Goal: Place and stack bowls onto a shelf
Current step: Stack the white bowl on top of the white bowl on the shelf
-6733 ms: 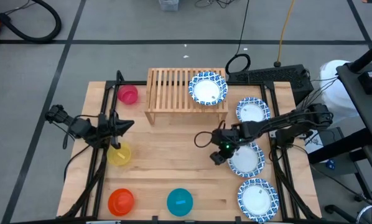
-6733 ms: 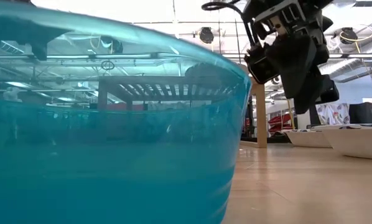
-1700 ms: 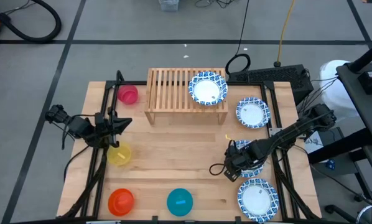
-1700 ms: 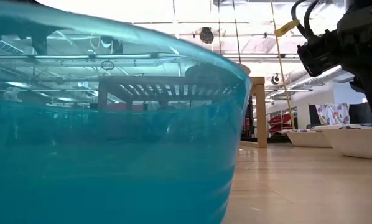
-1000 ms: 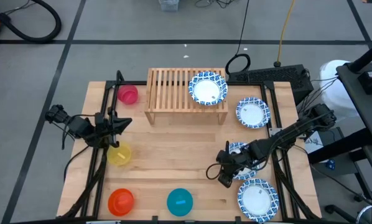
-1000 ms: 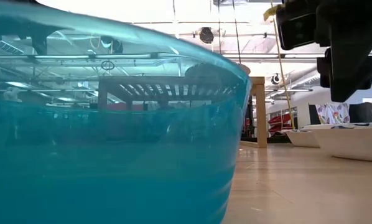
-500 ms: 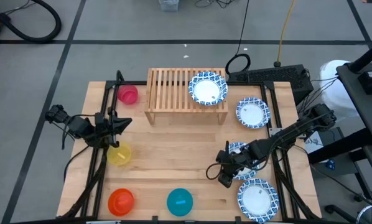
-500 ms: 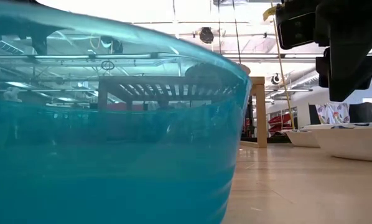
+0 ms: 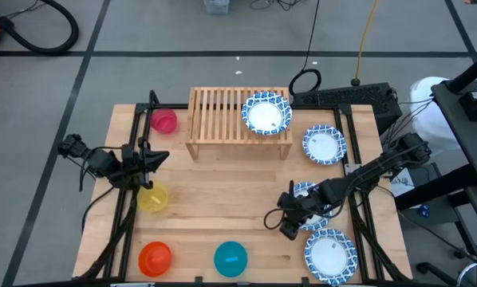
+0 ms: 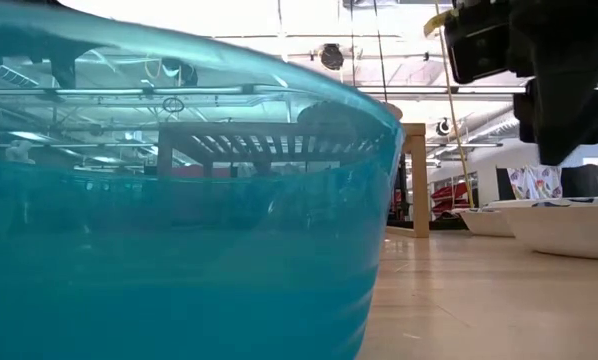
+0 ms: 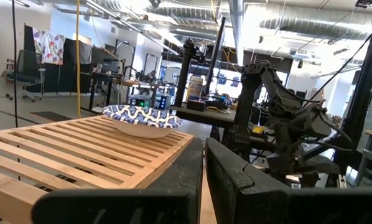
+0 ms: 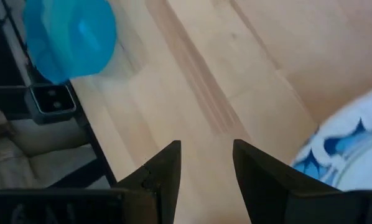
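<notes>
Light-wood desk (image 9: pixel 222 199) stands on a grey floor (image 9: pixel 47 104) marked with dark tape lines. A black hose (image 9: pixel 39 32) lies coiled on the floor beyond the desk's far-left corner. A yellow cable (image 9: pixel 366 32) and a black cable loop (image 9: pixel 305 80) lie behind the desk.

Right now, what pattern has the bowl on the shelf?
Bowl: blue-patterned rim, white centre; high view.

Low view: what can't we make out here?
- Most of the table: the teal bowl fills much of the frame.
- Most of the shelf: seen only dimly through the bowl.
- Right pincer: cut off by the top and right edges.
- Blue-rimmed bowl, high view: mostly hidden under the right arm.
</notes>
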Action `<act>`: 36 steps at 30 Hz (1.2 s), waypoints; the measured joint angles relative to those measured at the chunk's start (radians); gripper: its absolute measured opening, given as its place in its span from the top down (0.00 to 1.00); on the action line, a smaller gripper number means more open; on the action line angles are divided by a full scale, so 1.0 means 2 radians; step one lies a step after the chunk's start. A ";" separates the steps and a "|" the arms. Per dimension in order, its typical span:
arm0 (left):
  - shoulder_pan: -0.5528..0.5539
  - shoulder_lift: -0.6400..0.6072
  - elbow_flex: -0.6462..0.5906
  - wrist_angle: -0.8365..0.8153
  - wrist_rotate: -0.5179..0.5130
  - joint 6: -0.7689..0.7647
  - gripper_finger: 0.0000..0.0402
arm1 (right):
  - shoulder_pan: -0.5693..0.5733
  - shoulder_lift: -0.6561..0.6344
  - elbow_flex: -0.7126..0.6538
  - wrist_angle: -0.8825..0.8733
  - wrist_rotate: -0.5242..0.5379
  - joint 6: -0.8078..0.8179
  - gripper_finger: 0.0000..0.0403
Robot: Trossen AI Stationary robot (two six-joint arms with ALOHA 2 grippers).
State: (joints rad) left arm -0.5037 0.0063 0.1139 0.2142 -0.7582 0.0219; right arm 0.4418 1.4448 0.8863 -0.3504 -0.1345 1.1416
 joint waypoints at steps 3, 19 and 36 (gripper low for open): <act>0.000 0.000 0.000 0.000 0.000 0.000 0.94 | -0.007 0.000 0.000 -0.011 -0.016 0.008 0.65; 0.000 0.000 0.000 0.000 0.000 0.002 0.94 | -0.014 0.000 0.000 0.039 -0.026 -0.021 0.65; 0.000 0.000 0.000 0.000 0.000 0.014 0.94 | -0.070 0.000 0.000 -0.032 -0.052 -0.062 0.71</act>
State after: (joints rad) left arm -0.5036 0.0063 0.1139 0.2134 -0.7582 0.0498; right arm 0.3015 1.4448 0.8864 -0.4153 -0.2379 1.0170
